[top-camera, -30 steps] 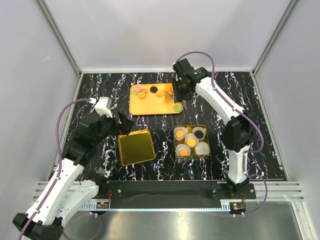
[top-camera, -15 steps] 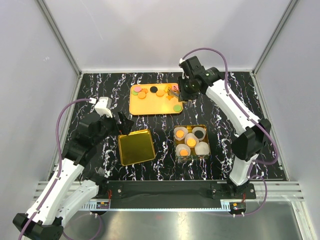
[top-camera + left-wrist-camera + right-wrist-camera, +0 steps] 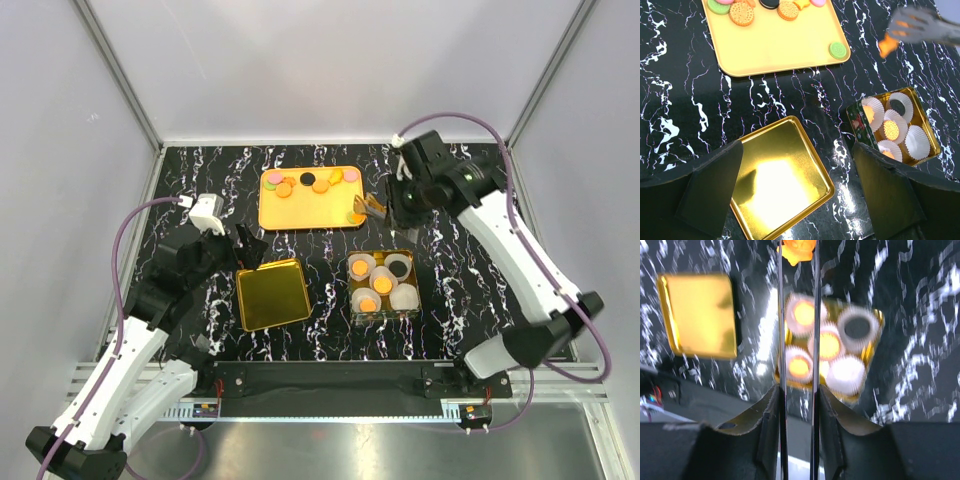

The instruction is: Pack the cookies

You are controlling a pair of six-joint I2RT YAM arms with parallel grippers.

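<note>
Right end effector (image 3: 798,246) grips one orange cookie (image 3: 796,252) above the bench (image 3: 200,170), between the yellow tray (image 3: 300,212) with other cookies (image 3: 284,191) and the tin (image 3: 855,121) of paper cups (image 3: 404,296).

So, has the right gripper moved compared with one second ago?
Yes. The right gripper, holding an orange cookie, has moved to the right and nearer. Earlier it was above the right part of the yellow tray; now it is past the tray's right edge.
</note>
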